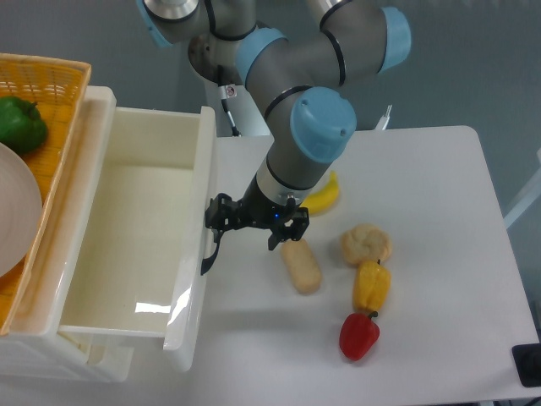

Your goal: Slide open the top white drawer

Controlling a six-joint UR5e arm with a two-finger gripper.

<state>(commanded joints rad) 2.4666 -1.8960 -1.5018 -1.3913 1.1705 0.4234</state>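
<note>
The top white drawer (127, 228) stands pulled far out of the cabinet toward the right, and its glossy inside holds nothing. A black arched handle (209, 254) sits on its front panel. My gripper (254, 222) hangs just right of that panel, pointing down, jaws spread open. Its left finger (218, 211) is at the top of the handle and looks to be touching it. The right finger (290, 227) is over the table, just above a long bread roll (301, 265).
An orange basket (59, 93) on the cabinet holds a green pepper (19, 123) and a white plate (13, 211). On the table lie a banana (325, 194), a round bun (366, 244), a yellow pepper (371, 286) and a red pepper (358, 335).
</note>
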